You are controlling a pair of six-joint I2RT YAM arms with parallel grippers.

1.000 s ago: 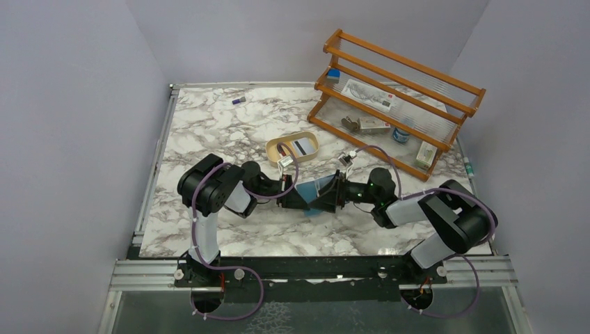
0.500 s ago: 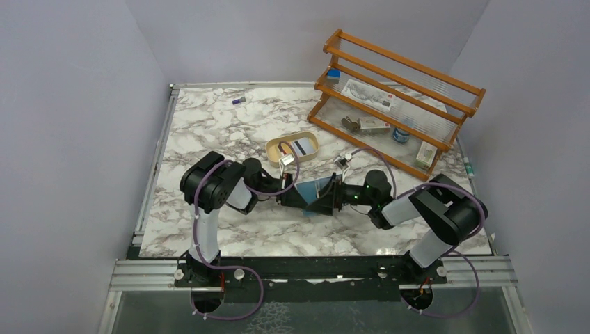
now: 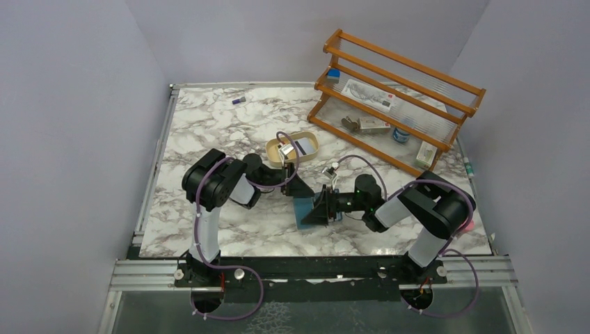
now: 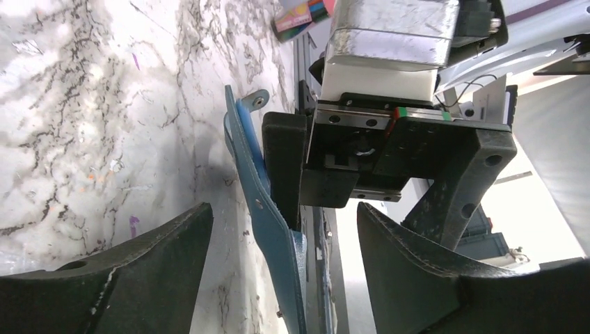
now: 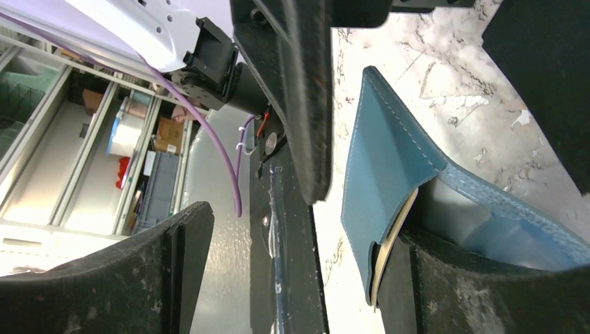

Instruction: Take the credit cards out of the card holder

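Inwardly, both arms reach low, left tool and right tool spread apart.

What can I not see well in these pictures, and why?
Number of cards in the wallet: right wrist view shows one pale edge only; top view, the right claw covers it.
Tray contents: top view, partly under the left arm, too small to count.
Items on the shelf: top view, too small to name.

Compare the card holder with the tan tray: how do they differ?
Colour: the card holder is teal, the tray tan. Shape: the card holder is rectangular, the tray oval. Pose: the card holder is propped open, the tray lies flat. Only the tray is on the marble table.
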